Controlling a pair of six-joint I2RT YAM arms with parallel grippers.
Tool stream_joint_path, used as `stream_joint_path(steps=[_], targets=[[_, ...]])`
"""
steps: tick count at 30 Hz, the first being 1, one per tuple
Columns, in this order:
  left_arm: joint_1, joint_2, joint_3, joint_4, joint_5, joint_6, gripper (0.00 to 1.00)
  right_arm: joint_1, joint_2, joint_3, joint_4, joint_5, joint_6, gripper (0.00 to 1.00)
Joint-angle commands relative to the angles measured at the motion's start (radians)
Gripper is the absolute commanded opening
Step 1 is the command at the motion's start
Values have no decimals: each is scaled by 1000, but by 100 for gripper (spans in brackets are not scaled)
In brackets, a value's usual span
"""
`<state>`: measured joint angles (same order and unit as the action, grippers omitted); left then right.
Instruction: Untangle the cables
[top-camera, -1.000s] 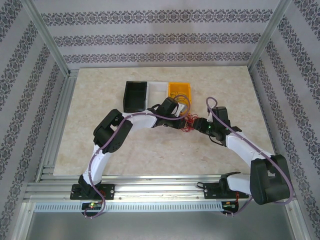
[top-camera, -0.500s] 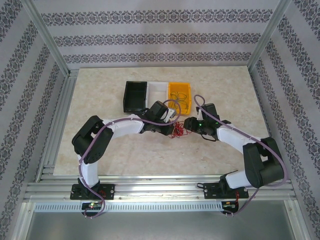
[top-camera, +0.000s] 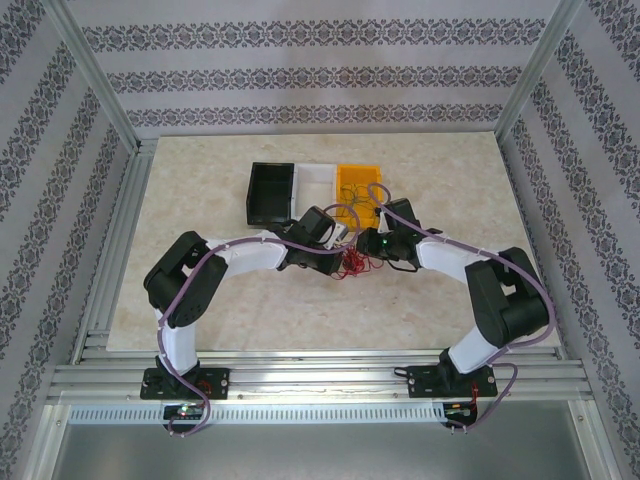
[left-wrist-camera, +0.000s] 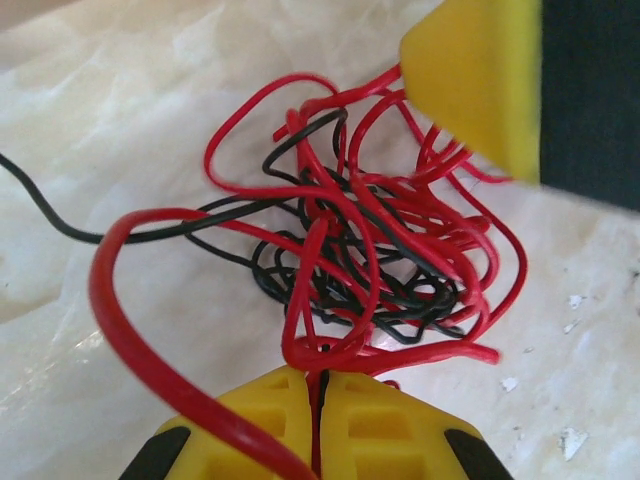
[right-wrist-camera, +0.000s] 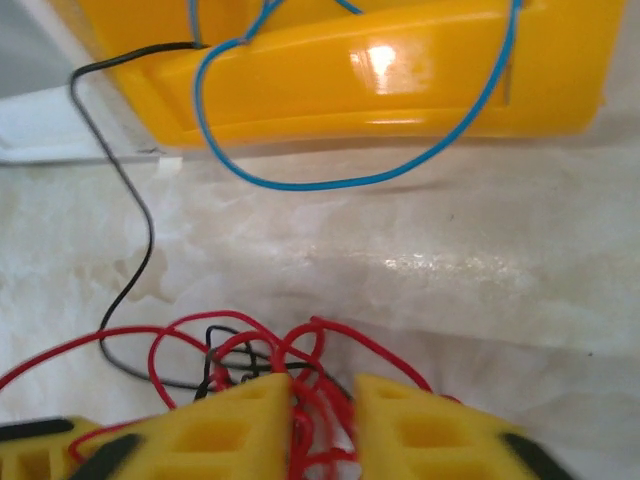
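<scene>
Two grippers meet at one small knot of wire near the middle of the table. From the overhead camera I see the cables as a red-and-black tangle lying on the marble-patterned top, just in front of the yellow bin, which stands in a row with a white bin and a black bin.

The left gripper comes at the tangle from the left. In its wrist view the two yellow fingers are pressed together with a red strand caught in the seam between them, and a thick red loop curves away past the left finger.

The right gripper comes in from the right. Its jaws stand at a narrow gap, and red strands are bunched in that gap, but it is still closing and not yet pinching the bundle.

Beyond the right fingers a blue wire droops over the front wall of the yellow bin and onto the table, apart from the tangle. A black strand runs from that bin's left corner down into the red loops.
</scene>
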<state>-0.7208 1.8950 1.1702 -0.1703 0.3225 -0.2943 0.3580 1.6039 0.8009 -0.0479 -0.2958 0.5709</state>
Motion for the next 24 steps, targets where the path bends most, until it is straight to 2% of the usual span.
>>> stream_joint_path(steps=[1, 2, 4, 6, 9, 12, 20, 24], targets=[[-2, -42, -22, -42, -62, 17, 0, 4, 15, 19, 7, 22, 1, 10], [0, -44, -25, -48, -95, 13, 0, 3, 8, 13, 6, 39, 4, 5], [4, -49, -33, -68, -191, -5, 0, -10, -14, -4, -7, 77, 9, 0], [17, -57, -48, -96, -287, -34, 0, -36, -47, -25, -27, 121, 22, 0], [50, -79, -85, -124, -374, -87, 0, -94, -100, -62, -67, 187, 42, 0], [91, -104, -135, -143, -421, -138, 0, -165, -153, -107, -89, 230, 71, 0], [180, -135, -206, -210, -502, -242, 0, -305, -238, -169, -113, 215, 90, 0], [195, -140, -216, -237, -545, -283, 0, -349, -287, -172, -169, 290, 97, 0]])
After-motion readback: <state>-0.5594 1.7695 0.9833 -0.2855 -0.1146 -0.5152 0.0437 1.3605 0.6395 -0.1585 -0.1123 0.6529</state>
